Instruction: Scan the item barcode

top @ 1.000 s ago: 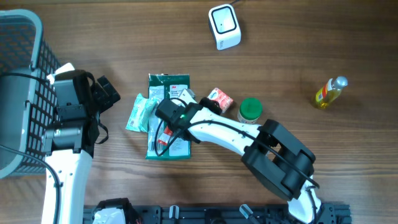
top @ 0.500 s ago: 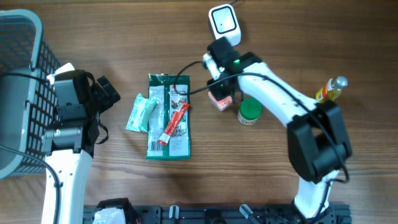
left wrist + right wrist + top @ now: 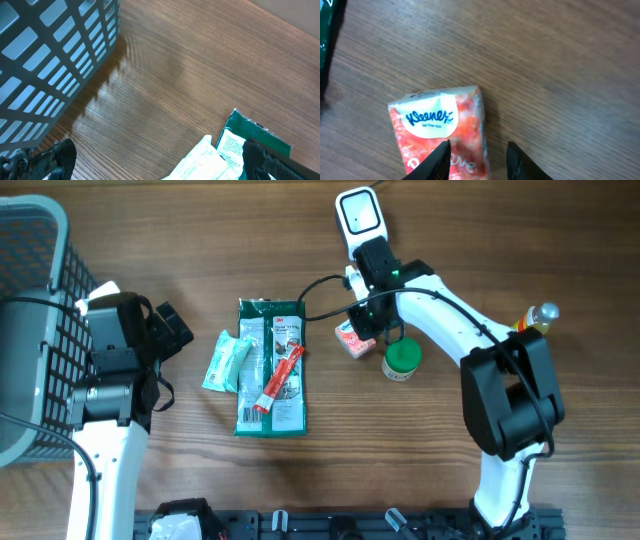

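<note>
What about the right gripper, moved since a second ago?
Yes. In the overhead view the right gripper has swung from over the green packet rightward and toward the white scanner, now above the tissue pack.

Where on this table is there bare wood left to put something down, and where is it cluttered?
Bare wood runs along the far edge between the basket and the scanner, and again right of the scanner, behind the oil bottle. It is crowded mid-table: the green packet, tissue pack, green-lidded jar and the right fingers sit close together.
</note>
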You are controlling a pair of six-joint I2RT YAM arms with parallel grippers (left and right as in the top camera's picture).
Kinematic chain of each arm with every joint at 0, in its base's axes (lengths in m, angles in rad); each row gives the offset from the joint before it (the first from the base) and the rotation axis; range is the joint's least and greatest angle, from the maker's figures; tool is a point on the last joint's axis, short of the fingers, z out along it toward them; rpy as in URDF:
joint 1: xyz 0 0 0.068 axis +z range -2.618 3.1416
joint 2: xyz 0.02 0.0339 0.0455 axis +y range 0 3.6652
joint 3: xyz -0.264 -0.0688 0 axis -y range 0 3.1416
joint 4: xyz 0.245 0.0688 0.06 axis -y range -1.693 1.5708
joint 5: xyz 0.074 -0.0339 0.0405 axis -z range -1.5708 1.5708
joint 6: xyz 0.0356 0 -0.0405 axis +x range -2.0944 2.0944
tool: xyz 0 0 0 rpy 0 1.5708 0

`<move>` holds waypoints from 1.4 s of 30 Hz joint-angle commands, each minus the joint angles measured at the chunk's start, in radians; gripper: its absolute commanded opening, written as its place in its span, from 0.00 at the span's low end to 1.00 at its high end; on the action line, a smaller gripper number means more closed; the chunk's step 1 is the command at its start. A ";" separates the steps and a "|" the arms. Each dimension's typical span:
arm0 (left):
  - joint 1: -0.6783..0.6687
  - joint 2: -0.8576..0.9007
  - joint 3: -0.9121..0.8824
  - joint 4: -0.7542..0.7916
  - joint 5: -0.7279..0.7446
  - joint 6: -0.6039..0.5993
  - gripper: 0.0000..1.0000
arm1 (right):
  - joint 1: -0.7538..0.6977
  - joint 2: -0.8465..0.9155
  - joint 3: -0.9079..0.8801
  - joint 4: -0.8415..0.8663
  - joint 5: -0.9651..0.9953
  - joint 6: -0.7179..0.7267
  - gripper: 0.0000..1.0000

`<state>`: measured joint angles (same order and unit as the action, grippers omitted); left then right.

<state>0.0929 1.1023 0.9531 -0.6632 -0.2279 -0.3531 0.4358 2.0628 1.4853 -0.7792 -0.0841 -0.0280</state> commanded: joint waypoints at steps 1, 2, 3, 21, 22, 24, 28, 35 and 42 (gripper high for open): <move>0.004 -0.002 0.008 0.001 -0.013 0.009 1.00 | 0.002 0.029 -0.006 -0.002 -0.038 0.002 0.31; 0.004 -0.002 0.008 0.001 -0.013 0.009 1.00 | 0.002 0.029 -0.006 -0.003 -0.039 0.002 0.29; 0.004 -0.002 0.008 0.001 -0.013 0.009 1.00 | 0.002 0.029 -0.006 -0.005 -0.047 0.002 0.29; 0.004 -0.002 0.008 0.001 -0.013 0.009 1.00 | 0.004 0.030 -0.008 -0.014 -0.164 -0.006 0.32; 0.004 -0.002 0.008 0.001 -0.013 0.009 1.00 | 0.004 0.031 -0.008 -0.014 -0.134 0.013 0.32; 0.004 -0.002 0.008 0.001 -0.013 0.009 1.00 | 0.004 0.035 -0.009 -0.016 -0.124 0.013 0.31; 0.004 -0.002 0.008 0.001 -0.013 0.009 1.00 | 0.004 0.042 -0.009 -0.019 -0.129 0.043 0.22; 0.004 -0.002 0.008 0.001 -0.013 0.009 1.00 | 0.005 0.043 -0.009 -0.014 -0.161 0.061 0.29; 0.004 -0.002 0.008 0.001 -0.013 0.009 1.00 | 0.005 0.043 -0.094 0.098 -0.161 0.064 0.19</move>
<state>0.0929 1.1023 0.9531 -0.6636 -0.2279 -0.3531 0.4355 2.0811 1.4258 -0.6930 -0.2386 0.0284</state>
